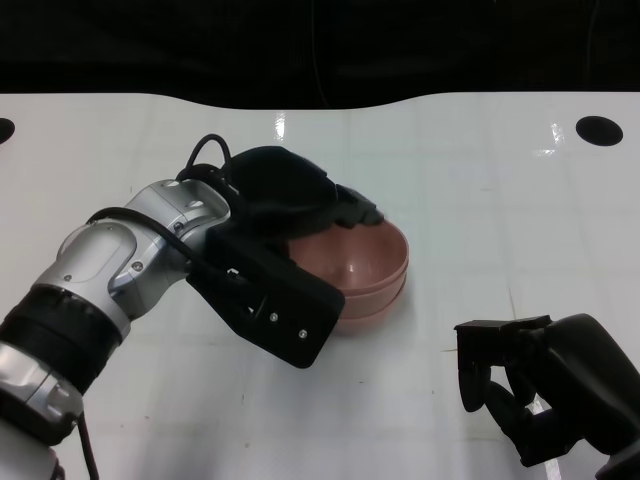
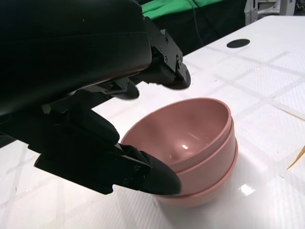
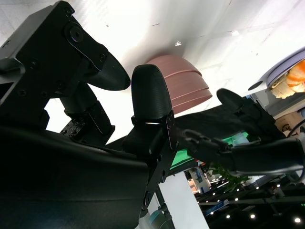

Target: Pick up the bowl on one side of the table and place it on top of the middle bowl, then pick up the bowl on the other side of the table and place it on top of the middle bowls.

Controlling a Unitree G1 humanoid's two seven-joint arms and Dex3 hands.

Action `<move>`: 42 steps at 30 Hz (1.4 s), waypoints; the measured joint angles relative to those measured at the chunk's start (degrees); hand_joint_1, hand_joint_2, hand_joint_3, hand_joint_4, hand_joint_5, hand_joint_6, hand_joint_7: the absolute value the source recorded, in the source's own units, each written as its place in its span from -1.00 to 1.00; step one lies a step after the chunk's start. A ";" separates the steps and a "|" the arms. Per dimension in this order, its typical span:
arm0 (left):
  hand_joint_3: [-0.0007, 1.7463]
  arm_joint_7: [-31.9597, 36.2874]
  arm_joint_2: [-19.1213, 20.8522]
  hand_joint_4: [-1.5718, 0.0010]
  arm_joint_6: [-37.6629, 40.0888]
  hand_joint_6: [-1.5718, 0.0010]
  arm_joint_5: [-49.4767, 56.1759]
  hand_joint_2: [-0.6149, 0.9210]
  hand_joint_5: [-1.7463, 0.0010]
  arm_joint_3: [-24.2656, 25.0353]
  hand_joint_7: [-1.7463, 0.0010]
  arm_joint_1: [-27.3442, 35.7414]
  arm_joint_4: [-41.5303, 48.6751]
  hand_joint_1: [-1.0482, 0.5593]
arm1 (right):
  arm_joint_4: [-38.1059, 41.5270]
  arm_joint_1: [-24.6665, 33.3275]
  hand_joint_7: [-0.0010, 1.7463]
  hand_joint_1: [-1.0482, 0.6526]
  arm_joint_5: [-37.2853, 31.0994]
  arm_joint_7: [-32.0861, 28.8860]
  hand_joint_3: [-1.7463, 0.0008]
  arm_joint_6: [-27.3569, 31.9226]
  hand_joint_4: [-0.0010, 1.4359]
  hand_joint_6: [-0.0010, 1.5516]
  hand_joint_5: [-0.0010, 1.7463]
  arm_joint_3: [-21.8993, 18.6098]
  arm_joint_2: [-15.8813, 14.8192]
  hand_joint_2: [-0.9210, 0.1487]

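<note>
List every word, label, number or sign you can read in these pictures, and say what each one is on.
None can be read. The stacked pink plastic bowls, the white table, the black left hand and the black right hand bear no legible text. The far clutter in the right wrist view is too blurred to tell.

White tabletop [image 1: 480, 330], glossy, with faint grid lines and bright glare spots from overhead light. Its far edge is wavy, and there's a black round hole [image 1: 599, 129] near the far right corner, plus part of another at the left edge. Behind it everything's just dark. The left wrist view catches some green fabric [image 2: 176, 7] past the edge.
</note>
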 measured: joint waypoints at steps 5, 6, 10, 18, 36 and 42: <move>-0.60 0.00 1.64 0.90 1.56 0.90 -2.55 1.00 0.99 3.64 0.99 2.30 -4.66 -0.91 | 0.40 -0.10 0.86 0.11 -0.05 -0.04 -0.81 -0.10 0.38 0.04 1.00 -0.04 -0.02 0.40; -0.61 -0.03 2.02 0.88 1.77 0.88 -3.50 1.00 0.98 4.54 0.98 3.25 -5.85 -0.89 | 0.79 -0.18 0.86 0.12 -0.04 -0.06 -0.81 -0.29 0.38 0.04 1.00 -0.04 -0.03 0.40; -0.63 0.11 4.33 0.80 0.20 0.81 -8.10 1.00 0.94 8.38 0.95 7.64 -8.97 -0.81 | 1.39 -0.37 0.86 0.11 0.02 -0.15 -0.82 -0.54 0.38 0.05 1.00 -0.06 -0.04 0.40; -0.66 0.44 8.62 0.72 -5.73 0.75 -17.74 1.00 0.87 16.10 0.93 16.74 -14.51 -0.70 | 1.64 -0.77 0.86 0.12 0.02 -0.16 -0.82 -0.60 0.39 0.05 1.00 -0.03 -0.02 0.41; -0.73 -6.09 5.77 0.18 -6.75 -0.05 -53.30 1.00 -0.05 28.47 0.71 45.82 -23.74 -0.28 | 1.72 -0.87 0.87 0.13 0.29 0.00 -0.82 -0.60 0.38 0.04 1.00 0.01 0.05 0.41; -0.31 -10.30 4.62 0.03 4.84 -0.07 -62.64 0.75 -0.37 29.22 0.08 53.20 -33.70 0.08 | 1.61 -0.80 0.87 0.14 0.50 0.34 -0.81 -0.47 0.38 0.04 1.00 -0.07 0.02 0.42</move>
